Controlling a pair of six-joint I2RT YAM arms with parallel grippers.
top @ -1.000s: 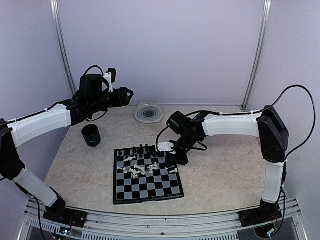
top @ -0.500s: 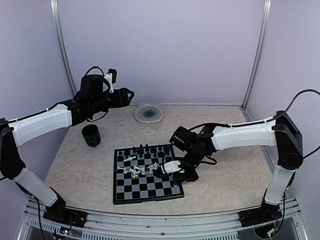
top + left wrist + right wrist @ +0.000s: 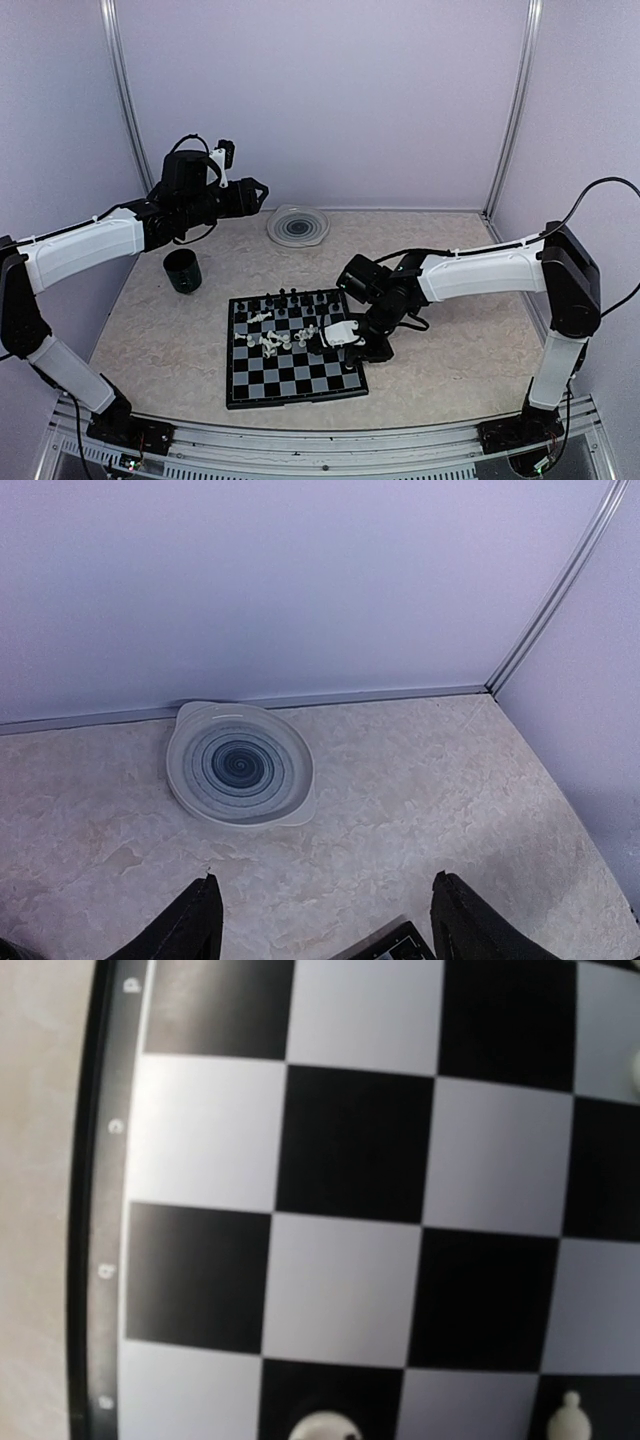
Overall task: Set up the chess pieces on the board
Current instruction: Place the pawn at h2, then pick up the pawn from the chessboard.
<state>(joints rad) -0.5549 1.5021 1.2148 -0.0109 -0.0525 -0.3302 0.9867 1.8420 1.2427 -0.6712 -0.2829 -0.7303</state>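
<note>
Right arm: has swung from the board's far right corner toward its near side, then barely shifted in the last half second; the left arm has not moved.
Right claw (image 3: 332, 336): closed, low over the right-hand files of the board (image 3: 290, 378). I cannot tell whether a chessman is pinched in it, as its fingers do not show in its own wrist view.
Left claw (image 3: 258, 190): open and empty, raised high over the bench (image 3: 440, 340), with the clear ridged plate (image 3: 297, 226) ahead of and below it and the black cup (image 3: 183, 270) below and behind.
Black chessmen (image 3: 292, 297): mostly upright in a row along the far edge, beyond the right claw and to its left.
White chessmen (image 3: 272, 338): a loose cluster mid-board, just left of the right claw, several lying on their sides.
Near rows: bare squares, nearer than the right claw.
Progress: black's side looks partly set. White's side looks barely begun, with the scattered men yet to be stood on the near rows.
</note>
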